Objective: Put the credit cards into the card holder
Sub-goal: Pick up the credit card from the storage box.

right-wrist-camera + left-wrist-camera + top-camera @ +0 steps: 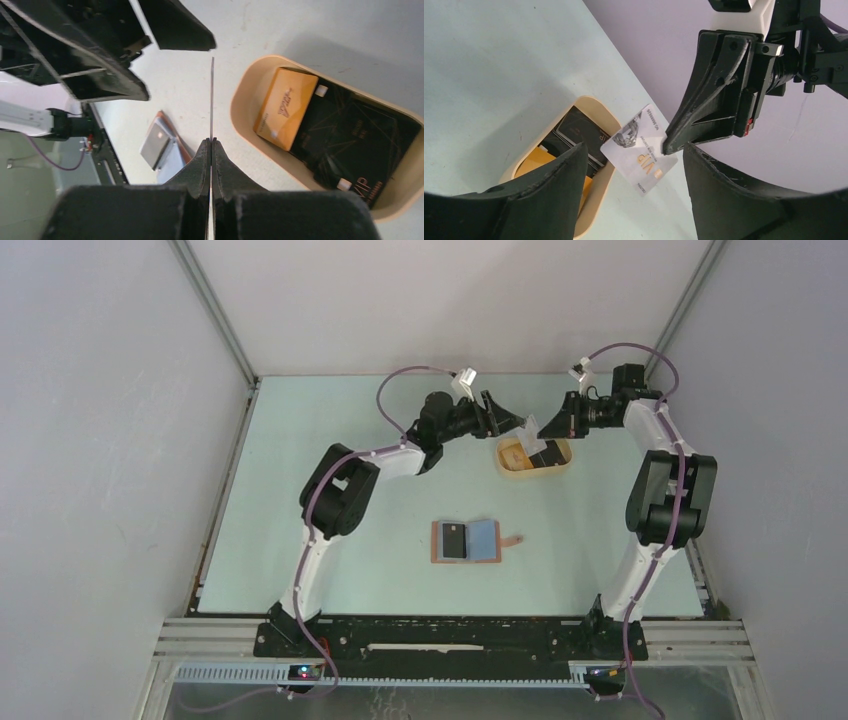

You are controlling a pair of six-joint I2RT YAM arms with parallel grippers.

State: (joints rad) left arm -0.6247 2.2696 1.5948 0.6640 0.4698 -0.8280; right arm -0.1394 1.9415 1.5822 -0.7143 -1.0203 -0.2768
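Reddish-brown leather card holder (pixel 466 540) open flat, well apart toward the bases; further right, black left gripper (pixel 505 420) released and empty, flanking thin silver-white rectangular card (pixel 639 152). Long axis slanting across that gap, above dark flat cards (pixel 576 127) in tan oval tray (pixel 242 107); one edge clenched by black right gripper (pixel 667 145).
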